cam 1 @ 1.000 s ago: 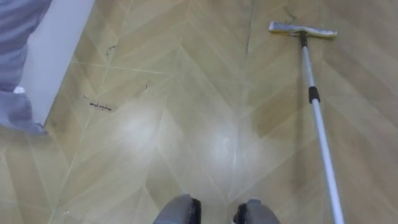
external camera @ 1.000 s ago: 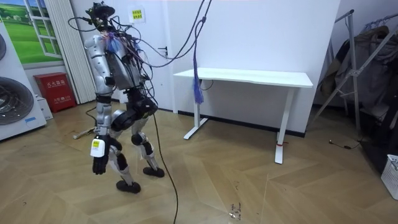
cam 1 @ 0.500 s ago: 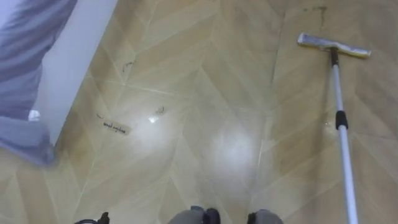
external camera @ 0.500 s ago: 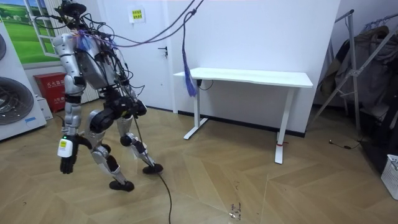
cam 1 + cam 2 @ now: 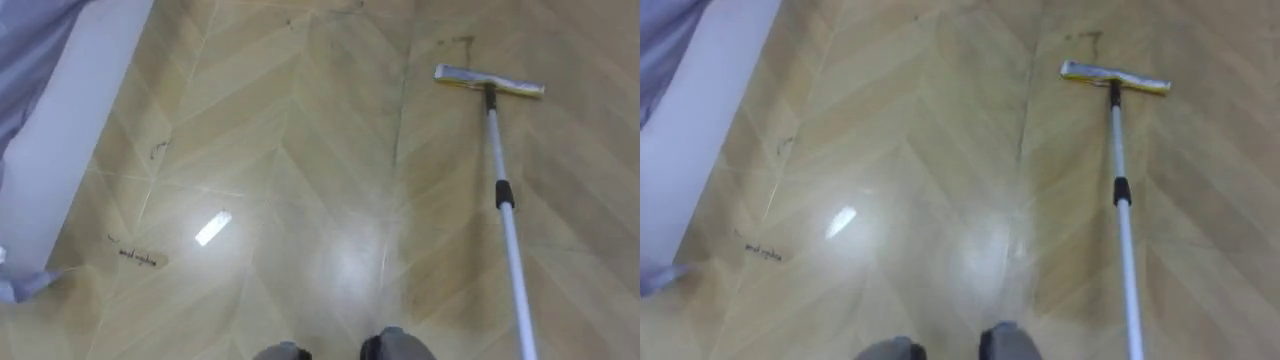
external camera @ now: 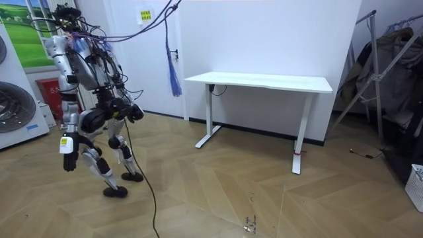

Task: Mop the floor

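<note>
Working the mop (image 5: 497, 150) well across this floor (image 5: 300, 180) calls, in my judgement, for slow, overlapping passes with the flat head (image 5: 489, 80) pressed fully down. It lies that way now, ahead and to the right of the robot. The pole (image 5: 515, 262) slants back and leaves the eye views at the lower right. The next passes would best swing left toward the two dark scuffs (image 5: 138, 258) (image 5: 158, 150) near the white panel (image 5: 70, 130). They should stop short of the grey-blue cloth (image 5: 30, 40) that hangs over it. The robot's trailing cable should be kept out of the wet path. In the room view the robot stands bent-kneed and leaning forward beside the washing machine (image 6: 16, 109), well apart from the desk (image 6: 264, 80). Its left robot hand (image 6: 69, 160) hangs by the leg with fingers relaxed and holds nothing. The right robot hand (image 6: 135, 112) seems to be the dark shape at the hip, and I cannot tell whether it has hold of the pole. Counted: one mop with one head, one pole and one dark collar (image 5: 505, 194) partway along it; two scuffs near the panel, and others elsewhere; one panel; one cloth; one desk; one red box (image 6: 56, 96); one drying rack (image 6: 380, 73); and one white basket (image 6: 416, 185).
</note>
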Motion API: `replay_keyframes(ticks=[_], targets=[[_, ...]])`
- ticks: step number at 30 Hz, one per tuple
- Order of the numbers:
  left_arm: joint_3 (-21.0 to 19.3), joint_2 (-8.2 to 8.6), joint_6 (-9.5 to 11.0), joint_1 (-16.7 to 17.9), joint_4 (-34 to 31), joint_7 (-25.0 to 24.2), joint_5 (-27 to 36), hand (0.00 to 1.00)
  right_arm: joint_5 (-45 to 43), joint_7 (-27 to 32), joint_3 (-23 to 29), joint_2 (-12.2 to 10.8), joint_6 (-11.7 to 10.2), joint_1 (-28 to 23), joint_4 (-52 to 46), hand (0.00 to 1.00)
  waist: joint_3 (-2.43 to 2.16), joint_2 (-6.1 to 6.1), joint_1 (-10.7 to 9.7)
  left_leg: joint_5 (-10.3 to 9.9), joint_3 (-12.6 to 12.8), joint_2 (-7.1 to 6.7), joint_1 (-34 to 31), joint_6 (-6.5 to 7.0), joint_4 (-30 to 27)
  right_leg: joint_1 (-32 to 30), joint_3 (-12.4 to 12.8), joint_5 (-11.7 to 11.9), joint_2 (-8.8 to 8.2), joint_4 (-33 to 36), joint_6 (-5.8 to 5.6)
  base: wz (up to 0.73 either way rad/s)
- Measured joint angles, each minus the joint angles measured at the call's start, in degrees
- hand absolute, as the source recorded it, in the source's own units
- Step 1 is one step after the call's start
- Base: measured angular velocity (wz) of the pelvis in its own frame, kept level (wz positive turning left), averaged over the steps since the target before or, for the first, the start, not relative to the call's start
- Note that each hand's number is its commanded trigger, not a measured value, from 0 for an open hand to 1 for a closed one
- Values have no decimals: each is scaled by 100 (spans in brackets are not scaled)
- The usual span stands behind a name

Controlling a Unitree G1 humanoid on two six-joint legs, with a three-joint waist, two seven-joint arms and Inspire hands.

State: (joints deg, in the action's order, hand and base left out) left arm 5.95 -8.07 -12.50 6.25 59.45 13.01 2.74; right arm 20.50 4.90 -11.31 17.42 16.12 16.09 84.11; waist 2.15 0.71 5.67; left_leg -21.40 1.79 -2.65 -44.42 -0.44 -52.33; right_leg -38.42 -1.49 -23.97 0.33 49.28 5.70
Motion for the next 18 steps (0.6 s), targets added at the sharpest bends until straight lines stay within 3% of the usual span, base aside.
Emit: replay_keyframes(ticks=[1, 3, 4, 5, 6, 7, 8, 9, 10, 11, 13, 14, 16, 17, 18], targets=[[0, -8, 0, 0, 2, 0, 3, 0, 9, -2, -8, 8, 0, 58, -59, 100, 5, 13, 64, 61, -13, 3, -78, -1, 314, 70, -4, -25, 19, -27, 9, -28], [-5, -26, 12, -4, 5, -10, 5, 0, 72, -58, 10, 10, -66, 241, -319, 100, -19, 57, 169, 742, -59, -28, -170, 190, 1040, 450, -11, -255, 58, -128, -40, -2], [-2, -32, 28, -30, 4, -21, 3, 0, 79, -108, 11, 19, -93, 236, -386, 100, -67, 54, 154, 847, -16, -37, -44, 295, 1060, 609, -19, -366, 46, -186, -119, 23], [-2, -34, 43, -37, 15, -23, 3, 0, 86, -131, 11, 25, -120, 225, -384, 100, -61, 79, 141, 867, 33, -44, 12, 355, 1061, 677, -24, -408, 16, -193, -157, 29], [1, -20, 45, -122, 12, -46, -8, 0, 91, -153, 1, 56, -147, 136, -382, 100, -68, 104, 130, 845, 111, -43, 53, 520, 995, 750, -41, -453, -38, -171, -192, 22], [1, -15, 46, -172, 13, -94, -14, 0, 76, -190, -1, 86, -171, 65, -375, 100, -69, 109, 117, 781, 113, -73, 70, 575, 946, 748, -42, -451, -71, -66, -197, 24], [-2, -6, 65, -244, 5, -161, -27, 0, 39, -254, -34, 180, -196, -138, -340, 100, -70, 108, 97, 615, 126, -158, 150, 643, 844, 658, -46, -378, -162, 332, -330, 24], [0, 11, 169, -252, -40, -187, -94, 0, -32, -252, -114, 292, -233, -435, -296, 100, -82, 73, 86, 432, 119, -251, 257, 707, 761, 503, -37, -180, -246, 876, -548, 24], [-2, 22, 234, -257, -45, -196, -133, 0, -110, -181, -142, 370, -230, -736, -254, 100, -108, -43, 83, 243, 63, -285, 355, 749, 694, 323, 2, 64, -217, 1331, -657, 13], [-2, 25, 244, -260, -40, -196, -145, 0, -181, -145, -142, 376, -226, -857, -232, 100, -117, -119, 85, 168, 19, -286, 384, 753, 662, 225, 20, 111, -203, 1445, -672, 3], [-3, 26, 229, -258, -36, -195, -249, 0, -341, 53, -137, 295, -230, -1236, -218, 100, -85, -344, -15, 15, -57, -287, 554, 775, 689, -414, 74, 77, -219, 1437, -637, 2], [-1, 28, 214, -247, -37, -195, -244, 0, -341, 74, -133, 249, -234, -1319, -218, 100, -93, -385, -52, -2, -68, -289, 600, 772, 702, -551, 91, 84, -242, 1254, -632, 6], [-7, 34, 138, -192, -148, -195, -247, 0, -328, 106, -116, 119, -293, -1543, -218, 100, -120, -438, -104, -63, -89, -305, 747, 753, 742, -791, 128, 245, -361, 247, -595, 0], [-20, 24, 103, -75, -316, -190, -248, 0, -330, 118, -90, 50, -361, -1666, -218, 100, -137, -457, -124, -273, -106, -298, 871, 672, 752, -864, 127, 594, -406, -344, -582, 0], [-23, 45, 83, 20, -412, -189, -247, 0, -340, 117, -84, 6, -403, -1822, -220, 100, -152, -428, -184, -424, -121, -280, 930, 599, 627, -832, 74, 922, -432, -358, -576, -6]])
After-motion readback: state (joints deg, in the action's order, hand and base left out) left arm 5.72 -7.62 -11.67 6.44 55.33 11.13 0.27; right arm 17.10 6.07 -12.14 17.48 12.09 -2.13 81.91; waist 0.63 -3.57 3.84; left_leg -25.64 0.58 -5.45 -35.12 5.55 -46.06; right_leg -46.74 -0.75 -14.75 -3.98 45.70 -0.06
